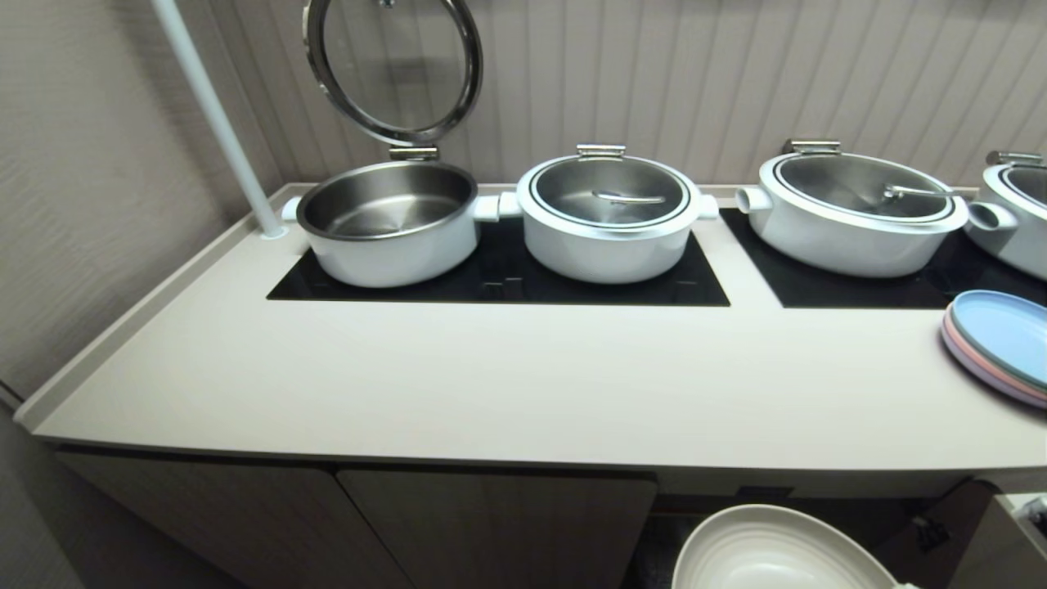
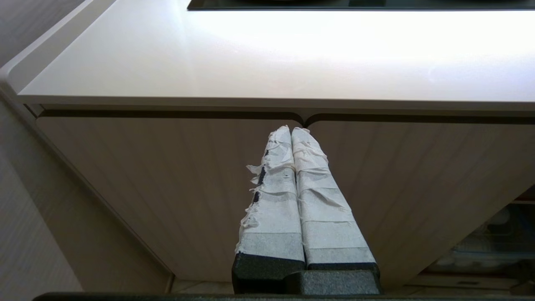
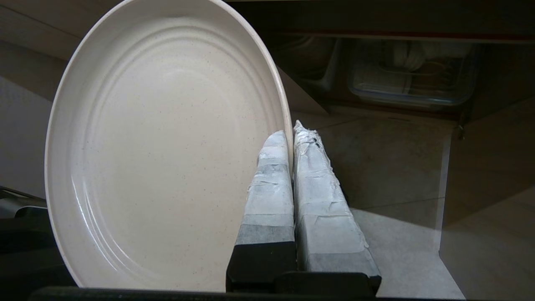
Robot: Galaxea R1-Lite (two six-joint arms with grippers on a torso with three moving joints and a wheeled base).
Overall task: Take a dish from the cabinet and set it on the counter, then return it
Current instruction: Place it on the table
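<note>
The dish (image 3: 163, 150) is a round, shallow, off-white plate, faintly speckled, with concentric raised rings stepping in from a low rim and a soft sheen across its well. The right gripper (image 3: 292, 133) is clenched on its rim, the tape-wrapped fingers (image 3: 267, 188) pinching the edge so the plate stands nearly on edge beside them. In the head view the dish (image 1: 777, 552) shows at about five o'clock, below the front lip of the counter (image 1: 491, 384) and in front of the open cabinet (image 1: 818, 511), whose dark inside holds a clear lidded container (image 3: 411, 79). The left gripper (image 2: 291, 130) hangs in front of the closed ribbed doors (image 2: 167, 188) under the counter, its taped fingers pressed together and holding nothing. On the counter's black cooktop (image 1: 499, 282) sit white pots: one at eleven o'clock with its glass lid (image 1: 393, 65) raised, and a lidded pot (image 1: 609, 217) at twelve. A stack of blue and pink plates (image 1: 998, 343) lies at three o'clock. No writing or brand can be read anywhere.
</note>
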